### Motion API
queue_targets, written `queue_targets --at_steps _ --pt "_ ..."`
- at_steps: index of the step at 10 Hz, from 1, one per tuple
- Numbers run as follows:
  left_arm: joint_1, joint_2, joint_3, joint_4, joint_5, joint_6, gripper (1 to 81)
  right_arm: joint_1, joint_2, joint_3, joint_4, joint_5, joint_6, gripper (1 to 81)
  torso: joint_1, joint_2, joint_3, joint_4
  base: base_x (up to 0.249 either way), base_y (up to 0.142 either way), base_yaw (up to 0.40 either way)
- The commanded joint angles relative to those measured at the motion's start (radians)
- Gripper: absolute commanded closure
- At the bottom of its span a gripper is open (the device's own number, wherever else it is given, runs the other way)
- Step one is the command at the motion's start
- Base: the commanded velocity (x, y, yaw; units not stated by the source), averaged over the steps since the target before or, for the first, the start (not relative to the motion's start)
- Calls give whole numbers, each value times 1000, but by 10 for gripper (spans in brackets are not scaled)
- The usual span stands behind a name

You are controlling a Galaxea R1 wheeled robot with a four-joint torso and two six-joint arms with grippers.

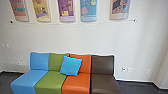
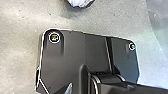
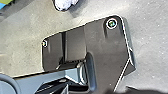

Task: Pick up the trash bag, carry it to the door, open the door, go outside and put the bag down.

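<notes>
A whitish, crumpled bag shows in part at the picture's edge in the left wrist view, against grey floor. What looks like the same pale bag is cut off by the edge of the right wrist view. Whether it hangs from a gripper or lies on the floor, I cannot tell. How my two grippers stand in relation to it is not clear either.
Ahead, a row of joined seats in blue, green, orange and brown stands against a white wall. A bright blue cushion leans on it. Colourful panels hang above. Dark floor shows at the right.
</notes>
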Motion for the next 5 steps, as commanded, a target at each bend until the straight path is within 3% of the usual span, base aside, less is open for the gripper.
queue_targets --at_steps 1,5 --pt "-86 -32 10 -40 58 3 10 88 -103 112 6 -72 17 10 63 -97 0 0 0 0 0" --pt "-102 -28 12 -57 59 3 10 109 -157 138 28 -75 17 10 151 -238 -1 0 0 0 0"
